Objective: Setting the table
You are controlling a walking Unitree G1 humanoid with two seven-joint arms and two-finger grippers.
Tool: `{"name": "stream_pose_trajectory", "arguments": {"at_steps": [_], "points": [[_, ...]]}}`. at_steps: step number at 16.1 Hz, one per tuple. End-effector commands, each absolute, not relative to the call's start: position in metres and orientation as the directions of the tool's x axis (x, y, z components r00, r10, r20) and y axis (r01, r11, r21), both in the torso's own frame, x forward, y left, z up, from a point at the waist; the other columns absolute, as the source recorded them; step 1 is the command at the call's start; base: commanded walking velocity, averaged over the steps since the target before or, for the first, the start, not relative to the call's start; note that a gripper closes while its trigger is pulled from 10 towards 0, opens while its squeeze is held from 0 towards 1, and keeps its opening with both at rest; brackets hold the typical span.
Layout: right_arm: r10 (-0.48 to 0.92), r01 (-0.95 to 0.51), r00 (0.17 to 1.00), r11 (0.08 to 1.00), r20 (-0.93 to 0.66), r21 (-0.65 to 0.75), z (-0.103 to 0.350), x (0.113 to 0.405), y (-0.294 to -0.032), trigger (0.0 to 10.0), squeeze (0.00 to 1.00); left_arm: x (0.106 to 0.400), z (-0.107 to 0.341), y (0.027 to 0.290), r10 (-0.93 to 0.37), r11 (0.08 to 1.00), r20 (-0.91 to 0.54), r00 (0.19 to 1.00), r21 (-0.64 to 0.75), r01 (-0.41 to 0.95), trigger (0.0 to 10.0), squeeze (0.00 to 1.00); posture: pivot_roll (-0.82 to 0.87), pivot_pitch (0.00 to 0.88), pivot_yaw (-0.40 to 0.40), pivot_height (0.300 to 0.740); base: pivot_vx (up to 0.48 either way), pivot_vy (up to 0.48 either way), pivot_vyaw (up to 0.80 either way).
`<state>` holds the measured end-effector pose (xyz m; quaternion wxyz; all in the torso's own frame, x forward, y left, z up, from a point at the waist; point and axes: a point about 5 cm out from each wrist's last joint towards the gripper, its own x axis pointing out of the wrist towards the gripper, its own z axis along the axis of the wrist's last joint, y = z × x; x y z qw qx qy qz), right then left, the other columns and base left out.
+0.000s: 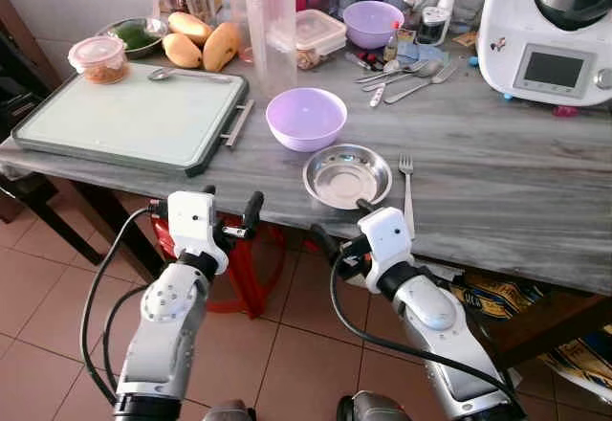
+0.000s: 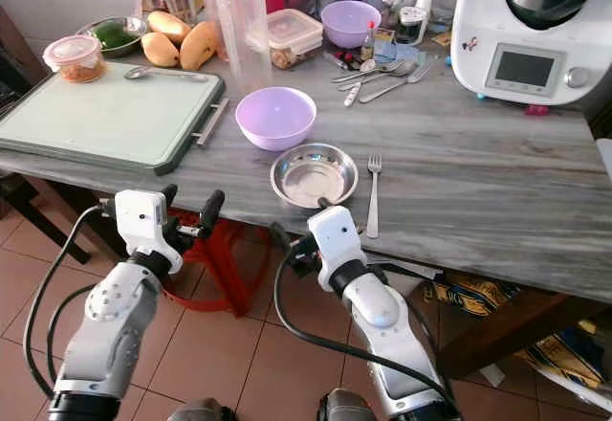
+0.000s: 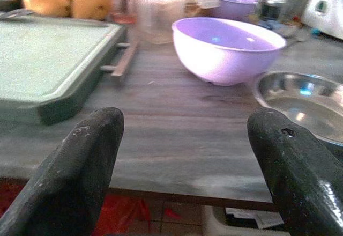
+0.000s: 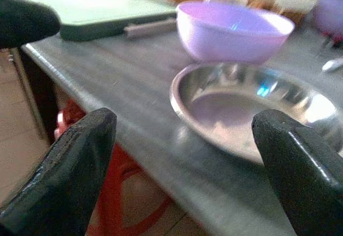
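Observation:
A steel plate (image 1: 346, 175) lies near the front edge of the grey table (image 1: 497, 191), with a fork (image 1: 407, 191) just to its right and a lilac bowl (image 1: 306, 118) behind it. My right gripper (image 1: 342, 226) hovers open just off the table edge, in front of the steel plate (image 4: 252, 104). My left gripper (image 1: 229, 206) is also open, off the front edge, left of the plate and below the lilac bowl (image 3: 225, 48). Both hold nothing.
A green tray (image 1: 134, 120) with a spoon fills the table's left. Behind stand a clear bottle (image 1: 271, 29), mangoes (image 1: 203, 43), a second purple bowl (image 1: 371, 21), loose cutlery (image 1: 406, 77) and a white kitchen machine (image 1: 550, 29). A red stool (image 1: 239, 268) sits under the table.

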<state>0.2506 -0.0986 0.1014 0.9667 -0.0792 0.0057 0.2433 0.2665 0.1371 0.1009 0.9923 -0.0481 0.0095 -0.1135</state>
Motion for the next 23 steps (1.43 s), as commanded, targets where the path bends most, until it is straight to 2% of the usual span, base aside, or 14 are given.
{"name": "stream_pose_trajectory", "arguments": {"at_steps": [1, 2, 3, 4, 5, 9, 11, 12, 13, 14, 18, 23], "points": [[0.445, -0.437, 0.896, 0.881, 0.001, -0.182, 0.111, 0.252, -0.103, 10.0, 1.00, 0.269, 0.098, 0.140, -0.199, 0.977, -0.034, 0.980, -0.081, 0.195, 10.0, 0.00, -0.03, 0.000, 0.027, 0.740, 0.000, 0.000, 0.00], [0.394, -0.385, 0.919, 0.907, 0.023, -0.171, 0.114, 0.252, -0.108, 10.0, 1.00, 0.270, 0.098, 0.141, -0.192, 0.978, -0.033, 0.981, -0.083, 0.189, 10.0, 0.00, -0.03, 0.000, 0.026, 0.740, 0.000, 0.000, 0.00], [0.366, -0.356, 0.930, 0.920, 0.032, -0.164, 0.115, 0.253, -0.111, 10.0, 0.90, 0.271, 0.098, 0.141, -0.184, 0.980, -0.028, 0.983, -0.080, 0.181, 10.0, 0.00, -0.03, 0.000, 0.025, 0.740, 0.000, 0.000, 0.00], [0.331, -0.320, 0.943, 0.932, 0.040, -0.170, 0.116, 0.253, -0.115, 10.0, 0.60, 0.271, 0.098, 0.142, -0.176, 0.982, -0.029, 0.984, -0.078, 0.174, 10.0, 0.00, -0.03, 0.000, 0.026, 0.740, 0.000, 0.000, 0.00], [0.296, -0.284, 0.954, 0.944, 0.047, -0.165, 0.115, 0.253, -0.118, 10.0, 0.44, 0.272, 0.098, 0.141, -0.176, 0.982, -0.033, 0.984, -0.073, 0.173, 10.0, 0.00, -0.03, 0.000, 0.026, 0.740, 0.000, 0.000, -0.73], [0.301, -0.288, 0.952, 0.942, 0.054, -0.172, 0.116, 0.253, -0.117, 10.0, 0.37, 0.273, 0.098, 0.140, -0.180, 0.982, -0.034, 0.983, -0.070, 0.177, 10.0, 0.00, -0.03, 0.000, 0.026, 0.740, 0.000, 0.000, -0.73], [0.291, -0.279, 0.955, 0.945, 0.051, -0.172, 0.114, 0.253, -0.119, 10.0, 0.28, 0.273, 0.098, 0.140, -0.182, 0.981, -0.035, 0.983, -0.068, 0.179, 10.0, 0.00, -0.03, 0.000, 0.026, 0.740, 0.000, 0.000, -0.72], [0.287, -0.274, 0.957, 0.946, 0.053, -0.172, 0.115, 0.253, -0.119, 10.0, 0.21, 0.273, 0.098, 0.140, -0.183, 0.981, -0.035, 0.983, -0.066, 0.180, 10.0, 0.00, -0.03, 0.000, 0.027, 0.740, 0.000, 0.000, -0.71], [0.278, -0.266, 0.959, 0.949, 0.052, -0.168, 0.114, 0.254, -0.121, 10.0, 0.07, 0.273, 0.098, 0.140, -0.184, 0.981, -0.036, 0.982, -0.065, 0.182, 10.0, 0.00, -0.03, 0.000, 0.027, 0.740, 0.000, 0.000, -0.64], [0.273, -0.262, 0.960, 0.951, 0.053, -0.165, 0.114, 0.254, -0.121, 10.0, 0.00, 0.273, 0.098, 0.140, -0.185, 0.981, -0.037, 0.982, -0.064, 0.182, 10.0, 0.00, -0.03, 0.000, 0.027, 0.740, -0.240, 0.000, -0.61], [0.270, -0.256, 0.961, 0.950, 0.059, -0.179, 0.114, 0.254, -0.121, 10.0, 0.00, 0.273, 0.098, 0.140, -0.188, 0.981, -0.037, 0.981, -0.058, 0.186, 10.0, 0.00, -0.03, 0.000, 0.029, 0.740, -0.286, 0.000, -0.26], [0.128, -0.109, 0.989, 0.971, 0.073, -0.213, 0.114, 0.258, -0.143, 10.0, 0.00, 0.274, 0.101, 0.142, -0.184, 0.982, -0.028, 0.983, -0.053, 0.182, 10.0, 0.00, -0.03, 0.000, 0.027, 0.740, -0.288, 0.000, 0.00]]}}
